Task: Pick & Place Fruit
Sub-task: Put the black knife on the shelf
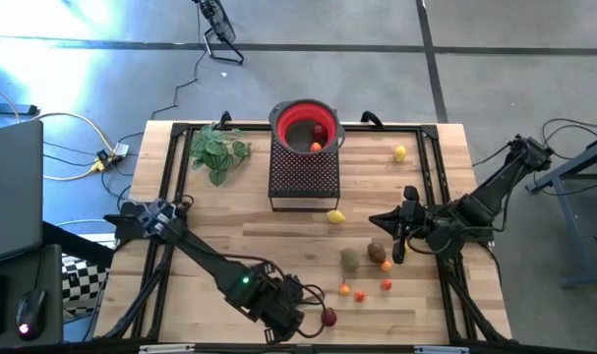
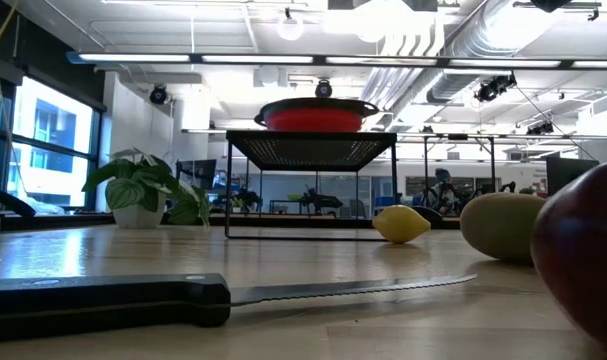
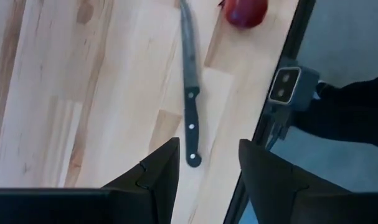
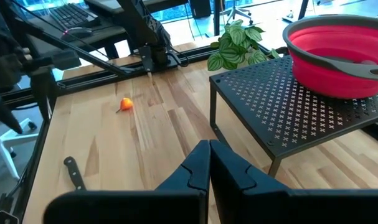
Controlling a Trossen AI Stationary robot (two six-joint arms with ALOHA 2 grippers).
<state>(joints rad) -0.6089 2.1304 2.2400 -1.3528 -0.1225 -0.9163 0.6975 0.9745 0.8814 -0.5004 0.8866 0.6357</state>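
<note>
Fruit lies on the wooden table: a lemon [image 1: 400,152] at the far right, a lemon [image 1: 335,217] by the stand, an olive-green oval [image 1: 350,259], a brown oval [image 1: 377,252], tiny orange and red ones [image 1: 360,293], and a dark red ball [image 1: 328,317] near the near edge. A red bowl [image 1: 303,126] on a black mesh stand [image 1: 303,175] holds some fruit. My left gripper [image 3: 208,168] is open above the handle end of a black-handled knife [image 3: 190,118], with the dark red ball [image 3: 245,10] beyond the blade. My right gripper [image 4: 208,163] is shut and empty, next to the brown oval.
A green leafy sprig [image 1: 217,150] lies at the far left. A black frame [image 1: 180,128] runs round the table edges. The knife [image 2: 103,300] lies along the near edge. There is bare wood at the table's left and centre.
</note>
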